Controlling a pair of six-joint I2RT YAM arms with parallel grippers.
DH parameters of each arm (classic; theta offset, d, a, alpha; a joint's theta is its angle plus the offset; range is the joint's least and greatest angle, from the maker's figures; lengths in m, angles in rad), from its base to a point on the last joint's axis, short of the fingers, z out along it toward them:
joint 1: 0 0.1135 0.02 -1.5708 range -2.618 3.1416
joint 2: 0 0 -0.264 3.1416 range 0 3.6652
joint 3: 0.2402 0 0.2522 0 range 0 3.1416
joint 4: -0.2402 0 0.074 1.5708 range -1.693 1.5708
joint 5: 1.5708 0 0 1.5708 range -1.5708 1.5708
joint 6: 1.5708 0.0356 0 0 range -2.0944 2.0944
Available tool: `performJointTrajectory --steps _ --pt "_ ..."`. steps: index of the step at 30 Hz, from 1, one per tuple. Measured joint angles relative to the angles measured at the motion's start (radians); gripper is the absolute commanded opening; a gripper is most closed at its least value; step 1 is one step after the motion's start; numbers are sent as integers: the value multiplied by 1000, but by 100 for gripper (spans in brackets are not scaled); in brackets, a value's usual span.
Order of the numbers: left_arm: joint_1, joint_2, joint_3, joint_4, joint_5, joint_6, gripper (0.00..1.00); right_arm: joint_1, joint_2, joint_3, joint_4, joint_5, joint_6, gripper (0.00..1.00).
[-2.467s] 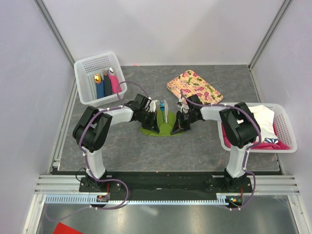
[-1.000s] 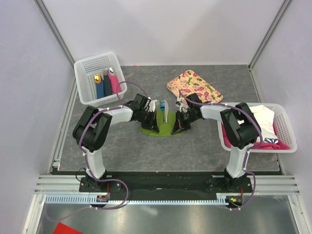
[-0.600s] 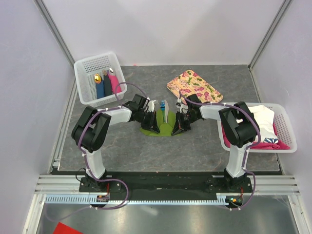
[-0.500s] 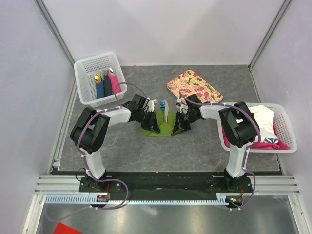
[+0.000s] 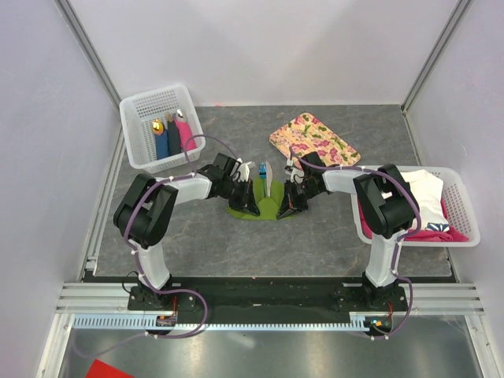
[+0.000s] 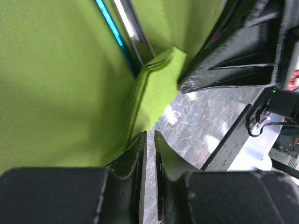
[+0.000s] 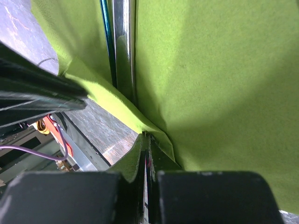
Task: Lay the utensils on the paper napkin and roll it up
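The olive-green paper napkin (image 5: 266, 209) lies mid-table, its near edge folded up over the utensils. The bright blue utensil (image 5: 262, 168) and the silvery one (image 5: 270, 178) stick out at its far side. Both also show in the left wrist view, blue (image 6: 112, 28) and silvery (image 6: 133, 23), and in the right wrist view, blue (image 7: 105, 28) and silvery (image 7: 124, 37). My left gripper (image 5: 253, 206) (image 6: 149, 135) is closed to a thin slit at the napkin's (image 6: 56, 93) folded edge, with only table seen in the slit. My right gripper (image 5: 282, 209) (image 7: 145, 135) is shut on a napkin (image 7: 210, 84) corner.
A white basket (image 5: 135, 118) at the back left holds dark blue and pink bundles. A pink-flowered cloth (image 5: 313, 140) lies at the back right. A white basket (image 5: 465, 228) with white and pink cloths stands at the right. The right gripper's black fingers (image 6: 233, 56) are close to my left one.
Both grippers have stayed at the napkin's near edge. The left arm has shifted slightly to the left. The utensil tips show as much beyond the napkin as before.
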Motion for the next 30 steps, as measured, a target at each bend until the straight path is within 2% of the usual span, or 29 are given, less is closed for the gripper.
performJointTrajectory --steps 6,16,30 --pt "14 28 -1 -16 -11 0 17 0 0 0 0 0 -1 0" --pt "48 34 -4 -30 -9 3 26 0 0 2 -4 8 -5 0" --pt "49 -13 -44 -48 -18 44 27 1 0 5 -6 10 -19 0"
